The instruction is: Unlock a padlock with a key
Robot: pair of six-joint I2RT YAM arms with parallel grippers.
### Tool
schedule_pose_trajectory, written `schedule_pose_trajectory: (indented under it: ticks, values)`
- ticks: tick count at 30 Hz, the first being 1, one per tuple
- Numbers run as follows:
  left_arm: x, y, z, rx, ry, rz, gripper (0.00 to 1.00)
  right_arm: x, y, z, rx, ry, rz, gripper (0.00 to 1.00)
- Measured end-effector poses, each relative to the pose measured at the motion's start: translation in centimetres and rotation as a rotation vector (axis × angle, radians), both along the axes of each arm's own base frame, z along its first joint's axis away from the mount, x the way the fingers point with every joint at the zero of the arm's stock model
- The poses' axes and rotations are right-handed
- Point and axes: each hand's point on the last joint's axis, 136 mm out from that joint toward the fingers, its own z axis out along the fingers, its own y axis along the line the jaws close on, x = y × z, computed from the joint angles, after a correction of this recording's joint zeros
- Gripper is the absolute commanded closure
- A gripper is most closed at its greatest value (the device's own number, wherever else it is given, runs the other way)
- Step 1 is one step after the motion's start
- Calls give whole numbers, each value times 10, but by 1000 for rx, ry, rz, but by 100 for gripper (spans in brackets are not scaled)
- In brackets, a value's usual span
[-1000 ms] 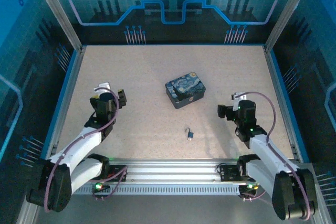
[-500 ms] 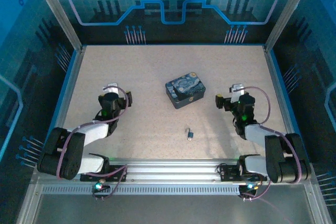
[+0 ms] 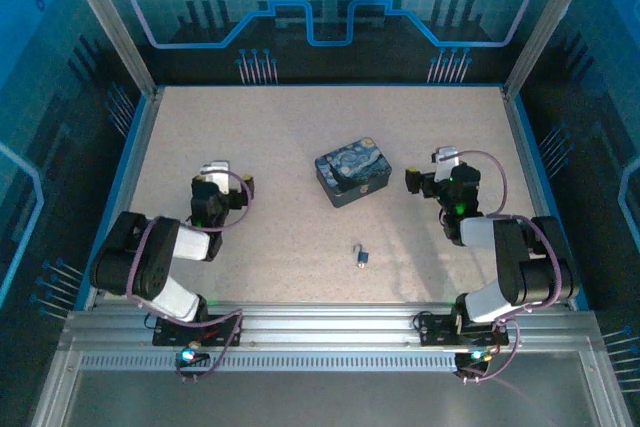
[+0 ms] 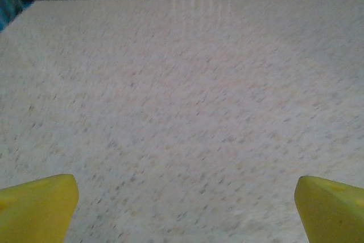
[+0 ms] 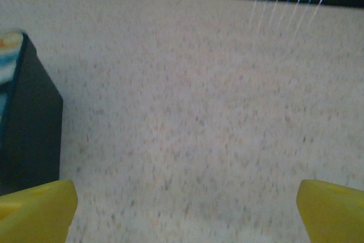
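The tiny padlock [image 3: 360, 254], dark bluish with a thin shackle loop, lies on the speckled table [image 3: 290, 127] in front of the middle, between the two arms. I cannot make out the key as a separate thing at this size. My left gripper [image 3: 228, 177] hovers at the left, well away from the padlock, open; its yellow fingertips [image 4: 37, 206] stand wide over bare table with nothing between them. My right gripper [image 3: 428, 169] sits at the right, beyond the padlock, also open, with yellow fingertips [image 5: 333, 209] apart and nothing between them.
A rectangular tin [image 3: 352, 172] with a blue-and-yellow swirl painting stands at the table's middle, beyond the padlock; its dark side [image 5: 28, 123] shows at the left of the right wrist view. Metal rails and blue walls [image 3: 130, 147] fence the table.
Both arms have folded up, their elbows drawn in from the near edge. The right gripper has shifted farther from the near edge and a little left. The padlock and tin have not moved.
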Motion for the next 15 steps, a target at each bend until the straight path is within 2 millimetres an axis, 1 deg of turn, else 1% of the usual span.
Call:
schedule_pose_trajectory:
  ticks: [2,6,15]
  values:
    - [2,8,-3,-14,18,25,1,-1,0,-2,-3,8,1,0]
    - [15,16,12,-48,-17,44,1,-2,1,-5,-13,21,4,0]
    - [15,15,11,-59,-13,36,1,-2,0,-6,-23,25,0,0]
